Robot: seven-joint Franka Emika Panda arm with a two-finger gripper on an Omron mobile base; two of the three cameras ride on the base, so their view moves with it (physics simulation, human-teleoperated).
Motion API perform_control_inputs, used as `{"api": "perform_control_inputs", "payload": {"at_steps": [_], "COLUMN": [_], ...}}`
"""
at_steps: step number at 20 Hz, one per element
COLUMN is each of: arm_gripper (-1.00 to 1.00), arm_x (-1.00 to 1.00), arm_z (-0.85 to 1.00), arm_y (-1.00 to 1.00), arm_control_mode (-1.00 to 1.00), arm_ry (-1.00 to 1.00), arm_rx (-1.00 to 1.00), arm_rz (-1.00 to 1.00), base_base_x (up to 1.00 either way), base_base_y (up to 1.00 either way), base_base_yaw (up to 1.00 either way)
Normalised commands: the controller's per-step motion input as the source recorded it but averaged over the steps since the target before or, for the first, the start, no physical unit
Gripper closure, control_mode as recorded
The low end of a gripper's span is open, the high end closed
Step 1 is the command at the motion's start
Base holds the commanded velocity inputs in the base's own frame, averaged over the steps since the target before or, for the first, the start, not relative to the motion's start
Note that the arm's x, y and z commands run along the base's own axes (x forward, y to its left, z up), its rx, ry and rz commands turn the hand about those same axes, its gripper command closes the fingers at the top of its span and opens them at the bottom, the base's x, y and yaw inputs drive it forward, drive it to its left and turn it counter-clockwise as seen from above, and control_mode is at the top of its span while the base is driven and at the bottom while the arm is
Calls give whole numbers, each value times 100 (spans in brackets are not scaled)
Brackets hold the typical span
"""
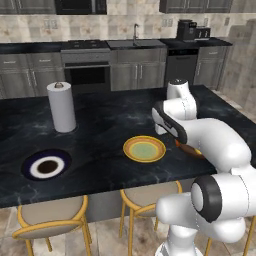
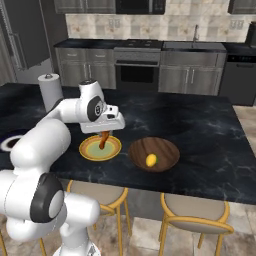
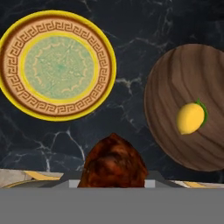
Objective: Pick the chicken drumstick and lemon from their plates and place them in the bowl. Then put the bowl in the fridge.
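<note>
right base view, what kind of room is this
A home kitchen, rendered: an oven set in grey cabinets, a sink faucet on the back counter, and stools at a dark marble island.

No writing, label or number can be read anywhere; the far appliances look too blurred to tell.

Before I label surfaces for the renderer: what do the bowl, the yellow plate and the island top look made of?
The bowl looks like dark-brown wood with a matte finish: curved grain bands run across it. The yellow plate looks like glazed ceramic, with a printed key-pattern ring and a greenish centre, though the glaze is a guess. The island top looks like polished black marble or similar stone, with thin pale veins.
</note>
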Motion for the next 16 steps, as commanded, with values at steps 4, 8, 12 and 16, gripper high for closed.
{"api": "perform_control_inputs", "payload": {"at_steps": [4,8,12,16], "arm_gripper": [100,100,100,100], "arm_x": [0,0,0,0], "arm_z": [0,0,0,0], "arm_y": [0,0,0,0], "arm_control_mode": [100,100,100,100], "arm_ry": [0,0,0,0], "arm_rx": [0,0,0,0], "arm_rz": [0,0,0,0], "base_base_x": [58,44,0,0], "base_base_y": [-2,1,0,0], "base_base_yaw": [0,0,0,0]}}
